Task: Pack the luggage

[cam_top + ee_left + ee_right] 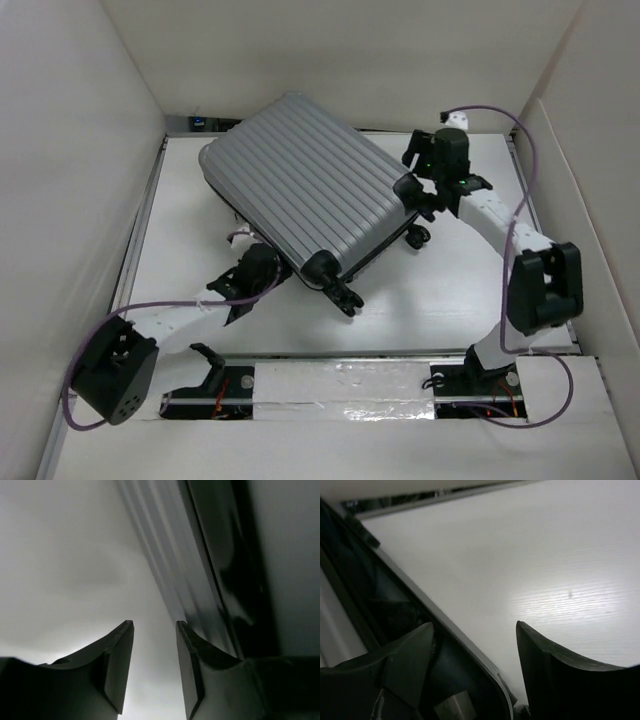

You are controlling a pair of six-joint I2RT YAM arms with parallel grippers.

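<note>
The luggage (300,190) lies diagonally mid-worktop (450,300), ribbed shell up; only the overhead cam gets all of it; wrist cams show the left claw (154,626) spread apart beside the ribs; right claw (475,625) spread too, at its edge, gripping nothing

We note a white table (450,300) boxed in by plain white panels: left wall (70,150), back wall (350,50), right wall (600,180). Shiny silver tape (340,370) runs along the near edge. Lighting is even and diffuse; the right wrist view shows a soft glare on the tabletop.
</note>
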